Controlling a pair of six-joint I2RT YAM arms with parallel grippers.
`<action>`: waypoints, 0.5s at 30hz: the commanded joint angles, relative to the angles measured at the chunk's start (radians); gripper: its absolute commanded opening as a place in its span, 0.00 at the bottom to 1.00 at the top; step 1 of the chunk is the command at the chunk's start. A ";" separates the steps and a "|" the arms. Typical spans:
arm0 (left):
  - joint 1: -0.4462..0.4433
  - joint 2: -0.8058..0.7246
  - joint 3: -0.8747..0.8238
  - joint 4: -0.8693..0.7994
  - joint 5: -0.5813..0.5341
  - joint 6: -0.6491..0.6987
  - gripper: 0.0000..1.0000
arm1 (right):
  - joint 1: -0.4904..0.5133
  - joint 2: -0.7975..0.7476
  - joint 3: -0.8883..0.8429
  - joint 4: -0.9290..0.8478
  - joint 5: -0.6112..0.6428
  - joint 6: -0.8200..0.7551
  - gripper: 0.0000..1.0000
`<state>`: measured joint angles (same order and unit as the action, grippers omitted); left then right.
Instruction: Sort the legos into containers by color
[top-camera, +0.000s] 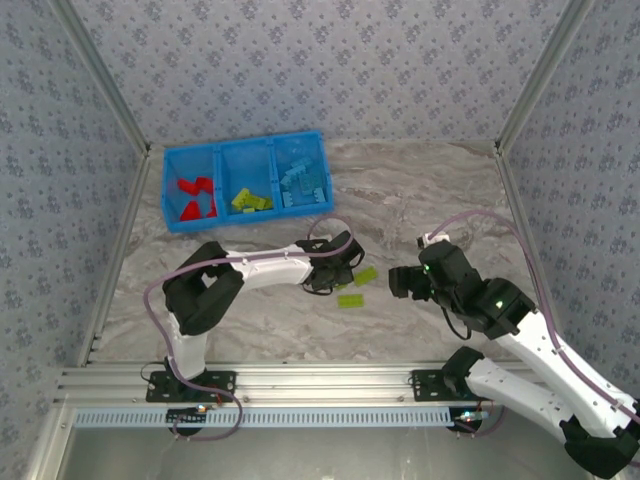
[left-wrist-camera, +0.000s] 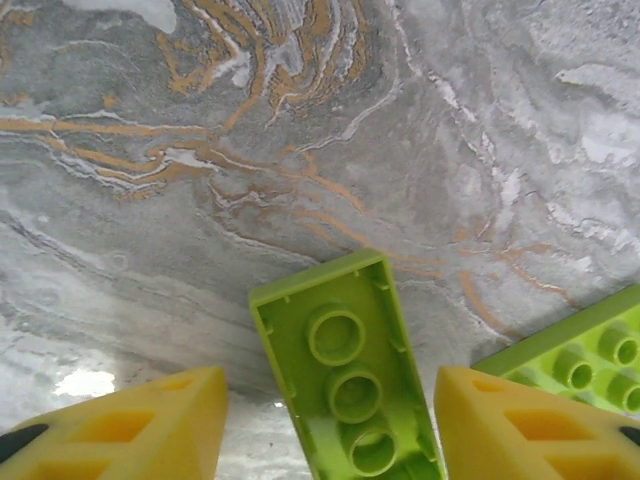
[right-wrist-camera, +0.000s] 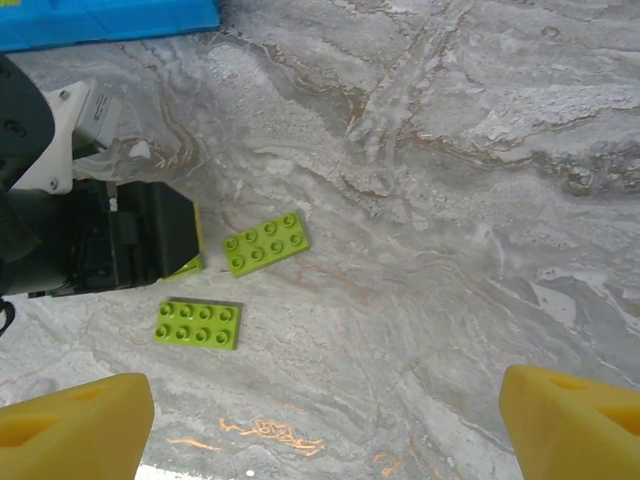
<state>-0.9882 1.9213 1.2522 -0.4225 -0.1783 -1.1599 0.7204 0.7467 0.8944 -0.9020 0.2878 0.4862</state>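
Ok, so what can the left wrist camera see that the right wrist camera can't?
Left wrist camera: an upside-down lime brick, hollow side up, lying between the left arm's jaws, which stand open on either side of it.
Right wrist camera: the blue bin's corner, a second lime brick lying studs up by itself, and the right arm's jaws, spread wide.
Both: the marble table and a studs-up lime brick just beside the left arm's jaws.
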 joint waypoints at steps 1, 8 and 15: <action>0.008 0.017 -0.012 -0.048 0.003 0.020 0.53 | -0.009 -0.004 -0.012 -0.010 0.051 0.022 0.92; 0.016 -0.006 -0.041 -0.056 0.005 0.059 0.44 | -0.011 -0.004 -0.005 -0.026 0.030 0.020 0.92; 0.039 -0.100 -0.085 -0.070 -0.003 0.114 0.31 | -0.009 -0.004 0.007 -0.031 -0.011 0.024 0.93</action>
<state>-0.9676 1.8866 1.1976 -0.4370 -0.1722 -1.0821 0.7147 0.7467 0.8940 -0.9031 0.2916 0.4908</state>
